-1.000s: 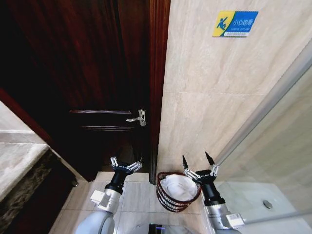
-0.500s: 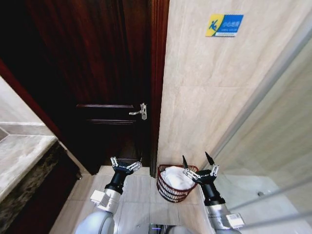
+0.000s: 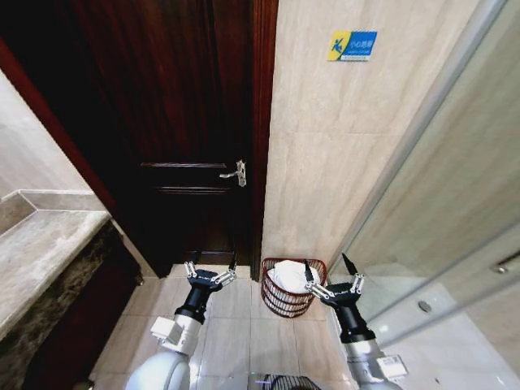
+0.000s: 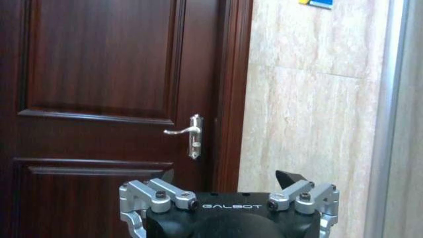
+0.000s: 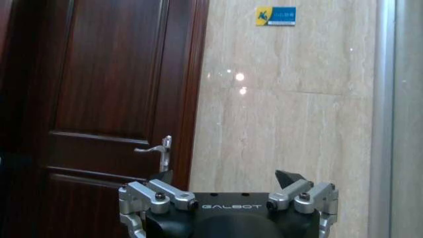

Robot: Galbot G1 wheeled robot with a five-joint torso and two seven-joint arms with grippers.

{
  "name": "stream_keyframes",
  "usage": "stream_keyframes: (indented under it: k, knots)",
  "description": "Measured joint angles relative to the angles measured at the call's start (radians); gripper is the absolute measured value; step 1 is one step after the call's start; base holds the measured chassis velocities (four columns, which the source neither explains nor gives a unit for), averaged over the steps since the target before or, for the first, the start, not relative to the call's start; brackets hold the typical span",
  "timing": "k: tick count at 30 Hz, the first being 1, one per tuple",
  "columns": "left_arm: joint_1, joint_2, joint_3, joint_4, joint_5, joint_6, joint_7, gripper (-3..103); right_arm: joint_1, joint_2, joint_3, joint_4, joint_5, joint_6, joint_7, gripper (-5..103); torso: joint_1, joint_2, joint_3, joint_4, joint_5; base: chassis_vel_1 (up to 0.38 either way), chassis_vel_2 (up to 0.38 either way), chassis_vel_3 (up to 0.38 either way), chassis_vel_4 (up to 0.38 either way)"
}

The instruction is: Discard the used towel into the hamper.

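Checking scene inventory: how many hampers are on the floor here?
1. The hamper stands on the floor tiles against the marble wall, right of the door, with a white towel inside.

The head camera looks steeply down from high up; both wrist cameras face level and forward, sharing the dark wooden panelled door (image 3: 187, 138) with it.

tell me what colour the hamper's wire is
Dark reddish-brown; the hamper shows best in the head view, white towel inside.

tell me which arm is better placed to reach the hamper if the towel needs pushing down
Right, probably. The right gripper, open and empty, hovers beside the hamper holding the towel; the left gripper is farther off.
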Motion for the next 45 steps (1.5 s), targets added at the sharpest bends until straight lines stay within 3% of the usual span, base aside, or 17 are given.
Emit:
stream_keyframes:
  k: [45]
  knots:
    - [0.000,0.000,0.000,0.000,0.000,0.000,0.000,100,0.000,0.000,0.000,0.000,0.000,0.000,0.000,100,0.000,0.000,0.000,0.0000,0.0001,0.198,-0.197,-0.198,0.199]
